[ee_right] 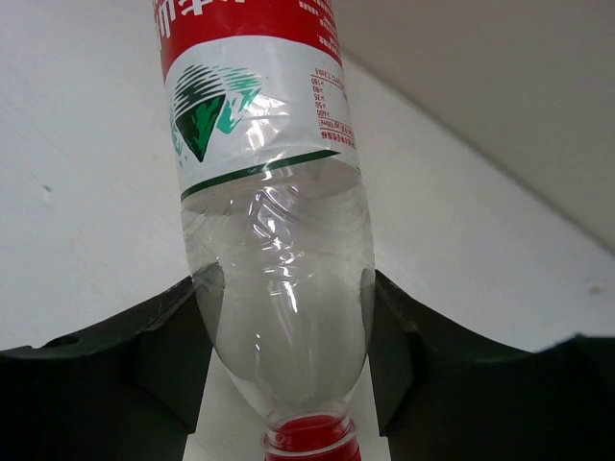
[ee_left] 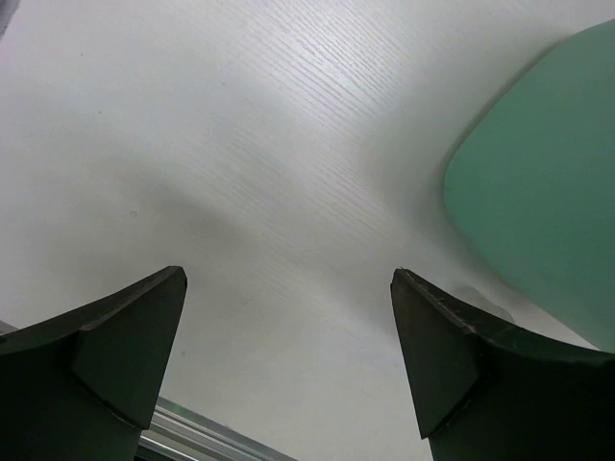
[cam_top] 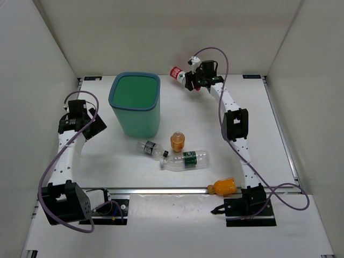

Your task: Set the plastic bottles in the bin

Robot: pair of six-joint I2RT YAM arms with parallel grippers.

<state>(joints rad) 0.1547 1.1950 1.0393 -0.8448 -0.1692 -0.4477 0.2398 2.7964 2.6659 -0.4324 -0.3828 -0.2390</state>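
Red-label bottle (ee_right: 269, 240) clamped in right fingers (ee_right: 144, 384), right of bin (cam_top: 140, 121); left fingers (ee_left: 115, 365) spread, empty, beside bin.

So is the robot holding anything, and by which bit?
The right gripper pinches the clear red-labelled plastic bottle near its red-capped neck; the left gripper holds nothing.

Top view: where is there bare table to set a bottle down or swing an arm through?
Bare: the table strip right of the right arm; the patch between the bin and that arm; the near-left patch beside the left arm. Crowded: just before the bin, where the orange bottle, dark-label bottle and green-label bottle cluster.
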